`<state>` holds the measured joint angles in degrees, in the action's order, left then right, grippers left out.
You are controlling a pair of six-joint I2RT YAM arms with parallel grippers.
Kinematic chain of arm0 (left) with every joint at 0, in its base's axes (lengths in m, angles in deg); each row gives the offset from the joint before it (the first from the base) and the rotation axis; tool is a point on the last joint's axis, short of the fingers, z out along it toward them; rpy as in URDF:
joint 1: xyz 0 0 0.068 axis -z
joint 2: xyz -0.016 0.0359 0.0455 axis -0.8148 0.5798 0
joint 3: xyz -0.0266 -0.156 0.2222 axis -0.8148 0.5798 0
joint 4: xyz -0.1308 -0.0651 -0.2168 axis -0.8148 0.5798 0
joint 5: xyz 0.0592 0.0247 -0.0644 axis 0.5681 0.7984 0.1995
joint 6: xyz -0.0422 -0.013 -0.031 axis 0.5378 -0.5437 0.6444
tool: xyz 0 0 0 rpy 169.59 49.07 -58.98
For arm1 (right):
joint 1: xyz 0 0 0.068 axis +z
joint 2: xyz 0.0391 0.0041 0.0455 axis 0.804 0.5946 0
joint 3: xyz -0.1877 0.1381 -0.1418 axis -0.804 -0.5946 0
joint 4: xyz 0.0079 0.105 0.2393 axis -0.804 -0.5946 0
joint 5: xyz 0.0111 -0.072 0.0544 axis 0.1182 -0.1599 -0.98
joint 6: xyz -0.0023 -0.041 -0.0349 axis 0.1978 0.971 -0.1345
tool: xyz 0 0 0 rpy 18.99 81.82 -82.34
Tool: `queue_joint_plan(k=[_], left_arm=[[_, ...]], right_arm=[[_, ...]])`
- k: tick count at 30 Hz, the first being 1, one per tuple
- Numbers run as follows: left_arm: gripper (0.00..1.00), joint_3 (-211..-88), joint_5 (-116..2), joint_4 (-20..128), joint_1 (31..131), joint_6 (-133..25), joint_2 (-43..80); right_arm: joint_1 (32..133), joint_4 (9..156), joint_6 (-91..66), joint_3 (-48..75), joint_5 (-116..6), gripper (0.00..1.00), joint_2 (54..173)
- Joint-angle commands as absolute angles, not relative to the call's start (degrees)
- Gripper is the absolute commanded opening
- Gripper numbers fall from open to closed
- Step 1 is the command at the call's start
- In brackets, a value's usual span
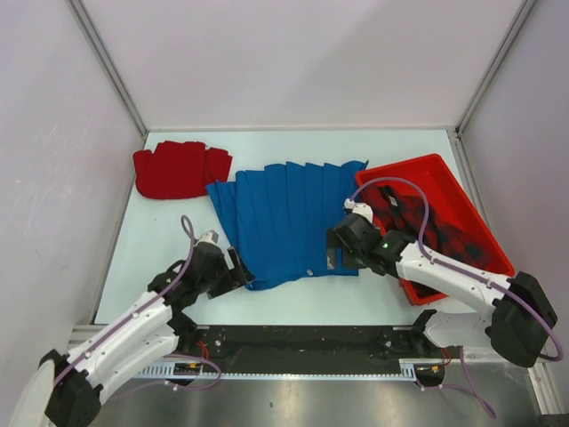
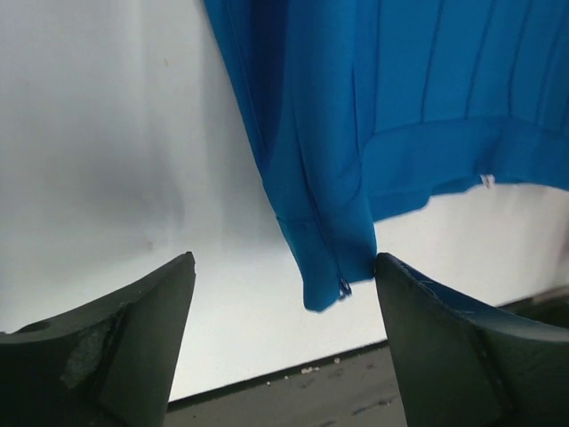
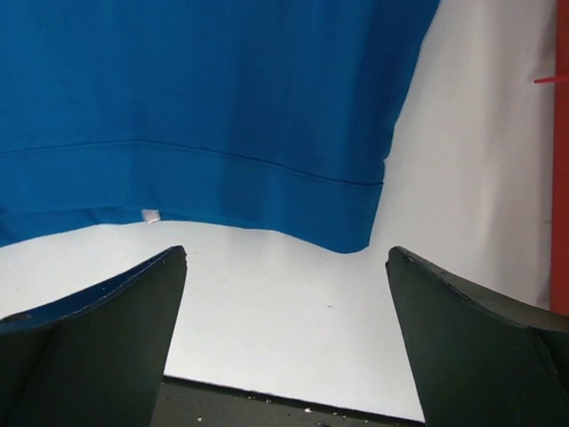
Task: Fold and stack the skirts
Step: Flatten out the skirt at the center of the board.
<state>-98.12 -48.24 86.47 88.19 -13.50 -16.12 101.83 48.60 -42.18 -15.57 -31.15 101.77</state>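
Gaping wide, 2 end effectors [image 1: 239, 269] [image 1: 332, 253] (beside blue skirt [image 1: 289, 218])

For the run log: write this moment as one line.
left gripper: open at blue skirt near-left corner | right gripper: open at near-right corner | red skirt: far-left | plaid skirt: in tray

Three soft cloth skirts are in view: one plain red skirt [image 1: 180, 169] at the far left, one bright blue pleated skirt [image 1: 289, 218] in the middle, and one red-and-navy plaid skirt [image 1: 458, 240] on the right. One rigid red plastic tray [image 1: 402, 163] sits at the right.
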Motion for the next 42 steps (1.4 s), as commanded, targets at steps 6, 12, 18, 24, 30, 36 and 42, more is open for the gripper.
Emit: queue_joint_plan(k=[6, 12, 18, 24, 30, 36, 42], left_arm=[[0.75, -94.47, -53.54, 84.65, 88.84, -14.82, -23.15], [0.52, -94.55, -54.6, 79.46, 90.59, -16.13, -16.65], [0.32, -95.87, -47.23, 80.42, 91.48, -15.08, -12.08], [0.0, -98.15, -38.53, 84.02, 91.48, -13.33, -9.87], [0.0, -99.91, -35.09, 88.06, 91.48, -13.06, -10.05], [0.0, -102.46, -34.82, 90.09, 91.48, -15.95, -14.17], [0.0, -102.72, -34.55, 90.54, 91.48, -17.01, -13.83]], right_arm=[[95.79, 55.23, -42.83, -19.96, -36.43, 0.98, 101.23], [95.0, 54.97, -40.8, -20.32, -37.84, 0.95, 101.66], [95.17, 56.9, -37.81, -20.5, -36.52, 0.88, 106.14], [94.65, 60.42, -36.49, -20.41, -36.17, 0.85, 109.22], [94.21, 60.68, -37.37, -20.5, -36.78, 0.78, 110.36], [97.63, 63.32, -38.77, -20.5, -40.91, 0.67, 113.17], [98.78, 61.4, -40.27, -20.41, -39.87, 0.38, 113.97]])
